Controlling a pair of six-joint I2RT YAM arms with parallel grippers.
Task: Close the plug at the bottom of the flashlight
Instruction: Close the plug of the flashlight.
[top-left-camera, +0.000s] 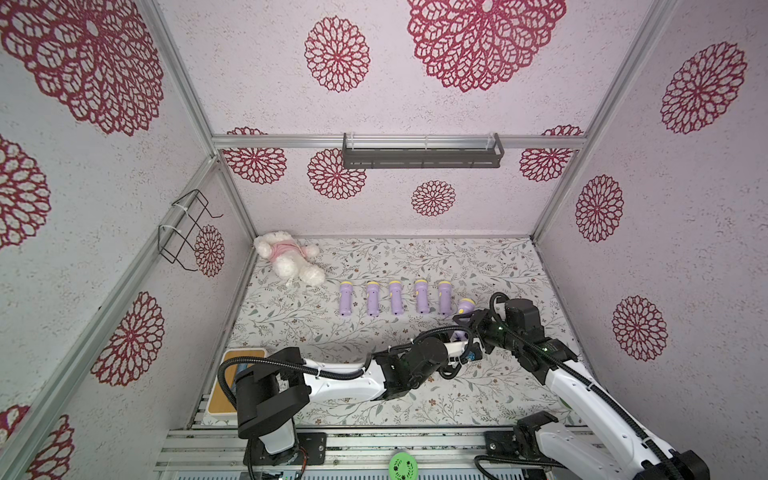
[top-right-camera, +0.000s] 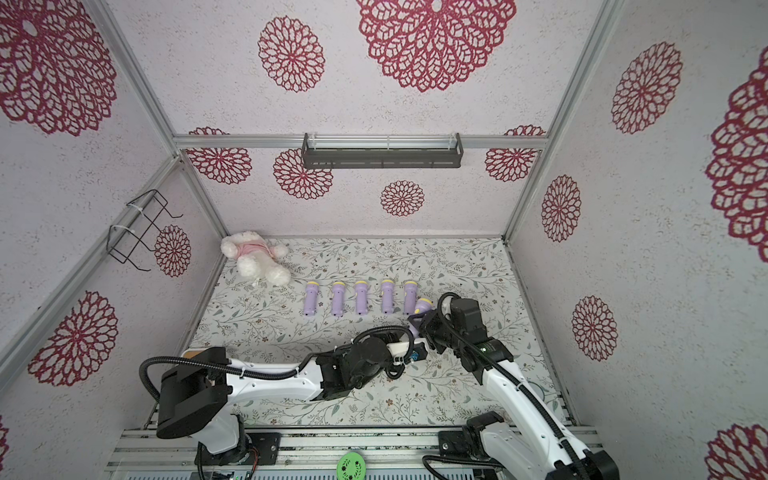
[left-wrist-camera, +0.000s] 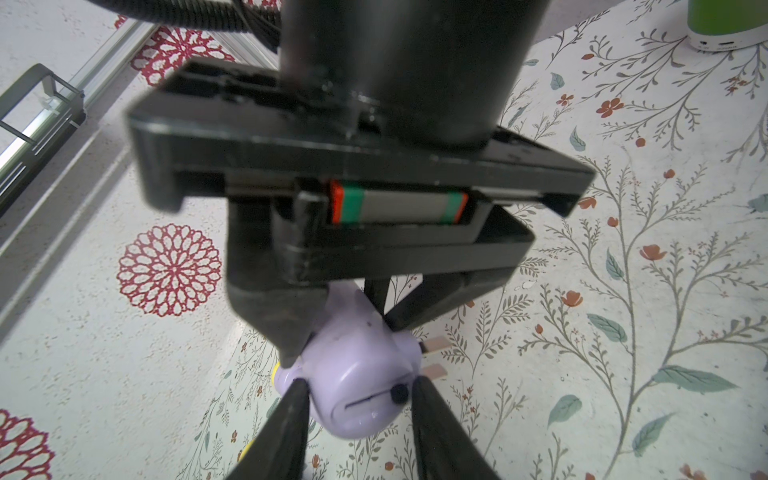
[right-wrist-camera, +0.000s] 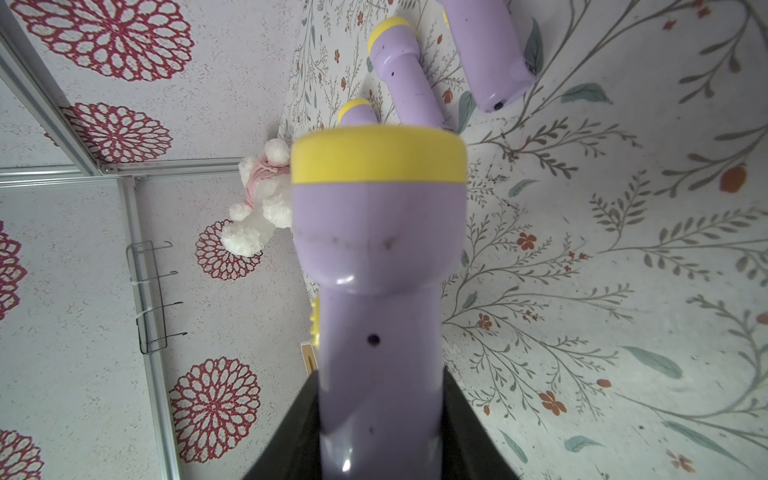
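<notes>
While the right claw (right-wrist-camera: 380, 392) clamped the flashlight (right-wrist-camera: 378, 232) and the left claw (left-wrist-camera: 359, 401), narrowly parted, straddled its base (left-wrist-camera: 357, 370), hold unclear, a skewed push might have bent the prongs (left-wrist-camera: 434, 345).

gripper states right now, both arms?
Left gripper: jaws flank the bottom end of the flashlight; gripping or just clear, cannot be told.
Right gripper: closed on the flashlight body.

No legible text, seemingly.
</notes>
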